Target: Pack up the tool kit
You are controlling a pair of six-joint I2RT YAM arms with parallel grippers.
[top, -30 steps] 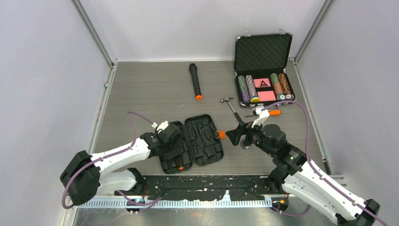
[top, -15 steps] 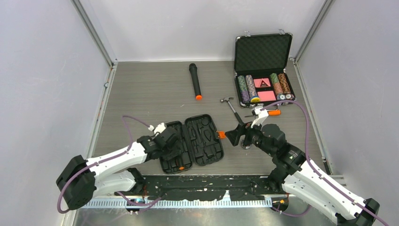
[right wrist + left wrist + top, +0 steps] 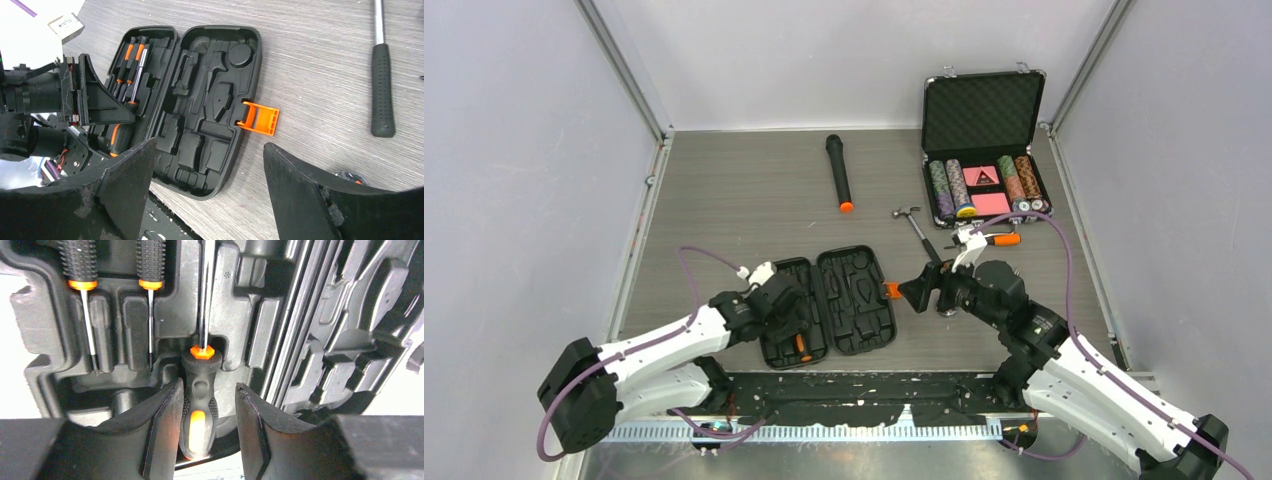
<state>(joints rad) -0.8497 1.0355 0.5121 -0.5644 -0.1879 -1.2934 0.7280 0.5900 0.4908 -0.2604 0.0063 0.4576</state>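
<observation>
Left wrist view: left gripper (image 3: 207, 387) straddles a large orange-and-black screwdriver (image 3: 199, 400) seated in its moulded slot.
Its jaws stand apart, with a gap beside the handle. The flat black plastic clamshell tool kit case (image 3: 864, 300) lies open on the grey table (image 3: 724, 190) between both arms. The right gripper (image 3: 209, 147) hovers spread wide and empty near the orange latch (image 3: 259, 120).

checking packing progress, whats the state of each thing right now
tool kit: open, lying flat
large screwdriver: lying in its slot
two small screwdrivers: seated in slots
hammer: on table, outside kit
poker chip case: open, lid up
microphone: lying on table
left gripper: fingers open astride large screwdriver
right gripper: fingers open, empty
</observation>
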